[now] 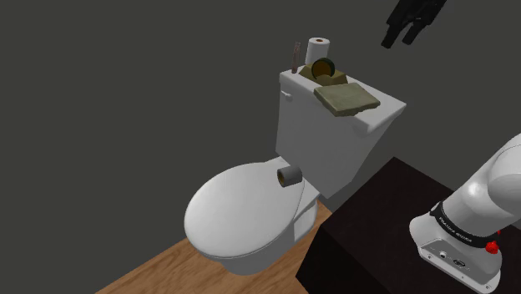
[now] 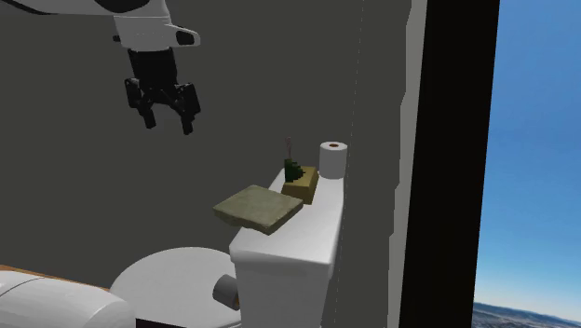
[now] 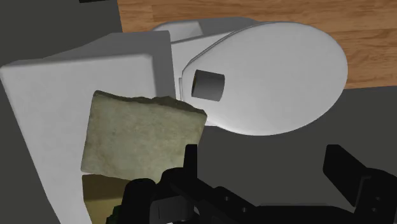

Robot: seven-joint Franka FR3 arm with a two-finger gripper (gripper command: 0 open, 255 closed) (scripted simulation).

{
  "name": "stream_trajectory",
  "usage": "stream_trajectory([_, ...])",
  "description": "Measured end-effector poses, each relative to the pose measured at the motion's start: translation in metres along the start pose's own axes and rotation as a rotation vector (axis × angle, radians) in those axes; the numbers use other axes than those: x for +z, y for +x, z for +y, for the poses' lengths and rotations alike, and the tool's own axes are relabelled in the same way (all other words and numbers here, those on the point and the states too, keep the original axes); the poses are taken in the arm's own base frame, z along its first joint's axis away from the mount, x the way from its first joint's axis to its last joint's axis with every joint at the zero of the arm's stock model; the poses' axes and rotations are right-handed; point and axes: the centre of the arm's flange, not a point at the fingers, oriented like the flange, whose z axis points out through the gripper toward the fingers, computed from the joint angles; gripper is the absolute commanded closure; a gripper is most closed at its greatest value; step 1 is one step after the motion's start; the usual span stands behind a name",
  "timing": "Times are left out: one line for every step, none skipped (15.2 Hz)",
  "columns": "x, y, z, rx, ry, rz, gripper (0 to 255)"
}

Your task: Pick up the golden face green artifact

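My claw (image 2: 168,116) hung open and empty above the tank (image 1: 321,150); descending, I judged it might bump the slab (image 1: 345,98) beside the green-gold artifact (image 1: 324,71), toppling it.

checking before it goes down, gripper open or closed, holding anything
Gripper: open, fingers apart, holding nothing.

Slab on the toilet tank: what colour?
Mottled olive-grey slab, lying on the white tank; it shows best in the wrist view.
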Motion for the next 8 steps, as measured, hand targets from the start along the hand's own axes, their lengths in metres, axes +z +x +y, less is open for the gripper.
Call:
stream_trajectory([0.0,0.0,0.0,0.0,0.0,0.0,0])
stream_trajectory([0.003,0.005,0.002,0.003,-0.001,0.001,0])
stream_trajectory([0.009,0.011,0.004,0.007,-0.003,0.003,0])
stream_trajectory([0.016,0.022,0.01,0.012,-0.006,0.005,0])
stream_trajectory([0.023,0.03,0.015,0.018,-0.009,0.008,0])
stream_trajectory([0.028,0.037,0.019,0.023,-0.012,0.011,0])
stream_trajectory([0.038,0.044,0.022,0.029,-0.014,0.013,0])
stream_trajectory([0.042,0.055,0.03,0.035,-0.018,0.017,0])
